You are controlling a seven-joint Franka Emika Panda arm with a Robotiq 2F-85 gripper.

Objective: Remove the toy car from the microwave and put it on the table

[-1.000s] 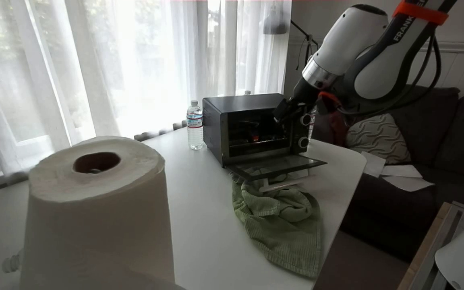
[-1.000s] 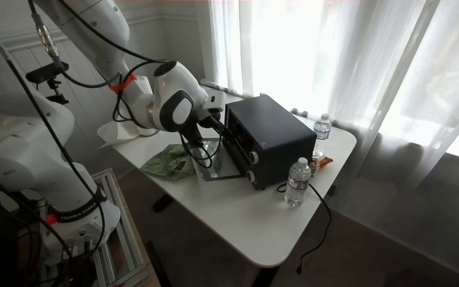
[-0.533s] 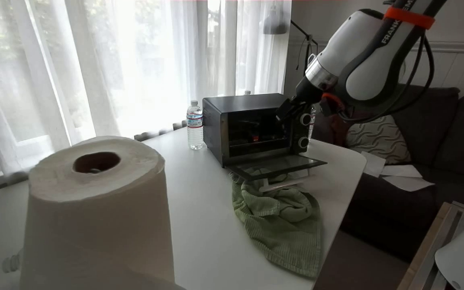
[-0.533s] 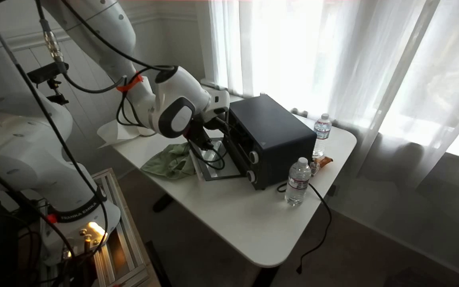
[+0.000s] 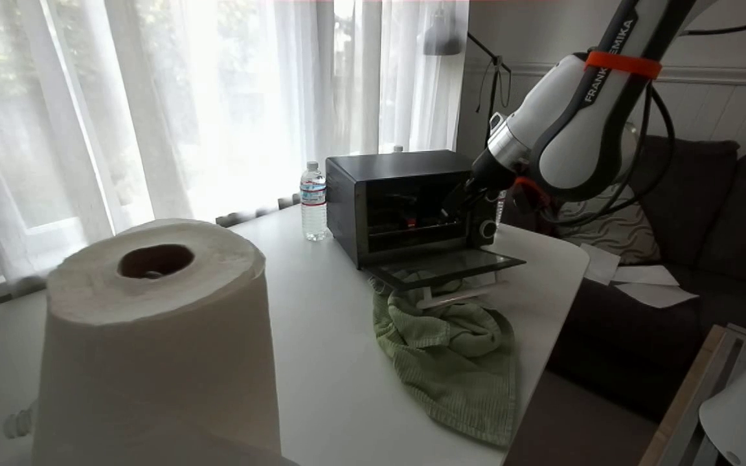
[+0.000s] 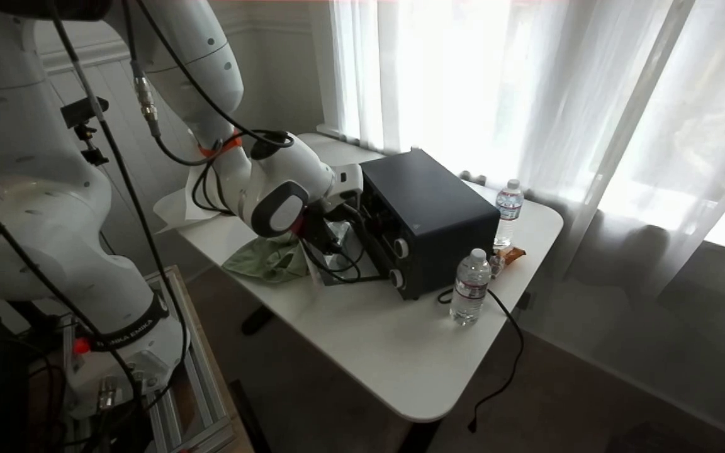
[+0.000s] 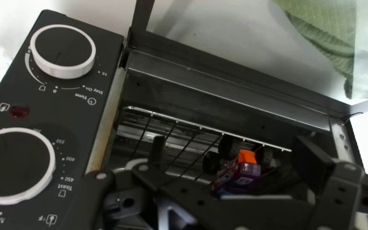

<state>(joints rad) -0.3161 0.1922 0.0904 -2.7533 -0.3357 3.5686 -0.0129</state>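
The toy car (image 7: 248,172) is purple and orange with large black wheels. It sits on the wire rack inside the black toaster-type microwave (image 5: 392,167), which also shows in an exterior view (image 6: 428,192). In an exterior view the car is a small red-orange spot (image 5: 410,222) in the dark opening. The oven door (image 5: 444,266) is folded down. My gripper (image 7: 231,142) is open, its fingers wide apart with the car seen between and beyond them. In an exterior view the gripper (image 5: 452,202) is at the knob side of the opening. The gripper's body hides the car's lower part in the wrist view.
A green towel (image 5: 451,349) lies on the white table (image 5: 327,323) under the door's edge. Control knobs (image 7: 63,51) stand beside the opening. Water bottles (image 6: 471,286) stand near the oven, with a power cord (image 6: 517,352). A paper towel roll (image 5: 159,362) stands in the foreground.
The arm has come down and the gripper has lowered at the oven opening, now covering the upper knob in an exterior view. The car, door and towel have not moved.
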